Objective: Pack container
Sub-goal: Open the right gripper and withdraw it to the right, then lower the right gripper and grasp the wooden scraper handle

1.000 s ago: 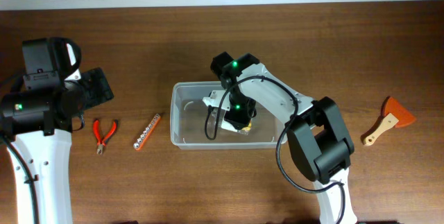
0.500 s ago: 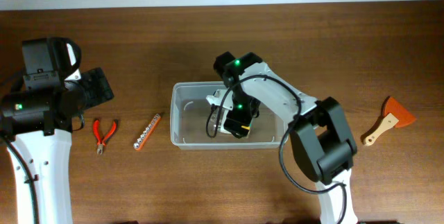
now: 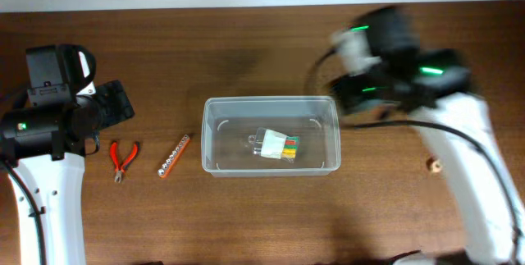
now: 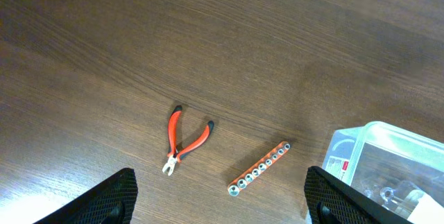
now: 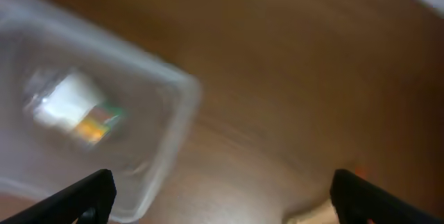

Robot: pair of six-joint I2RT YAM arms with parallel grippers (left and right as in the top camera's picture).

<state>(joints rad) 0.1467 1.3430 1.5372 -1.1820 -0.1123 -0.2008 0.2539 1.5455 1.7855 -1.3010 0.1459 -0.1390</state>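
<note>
The container (image 3: 210, 134), a clear lidless tub, stands mid-table. Inside it lies a small white packet (image 3: 277, 144) with coloured stripes. My right gripper (image 3: 354, 94) shows blurred above the tub's far right corner. In the right wrist view it (image 5: 222, 196) is open and empty over bare table, with the container (image 5: 173, 113) and packet (image 5: 76, 106) off to the left. My left gripper (image 4: 220, 200) is open and empty, held above red pliers (image 4: 183, 141) and an orange socket rail (image 4: 260, 177). The container's corner (image 4: 354, 137) shows at the right of that view.
The pliers (image 3: 123, 157) and the socket rail (image 3: 174, 157) lie on the table left of the tub. A wooden handle end (image 3: 433, 165) peeks out from under the right arm. The left gripper (image 3: 117, 105) hovers at the far left.
The right gripper has opened, left the packet lying in the container, risen out and swung right. The left arm has not moved.
</note>
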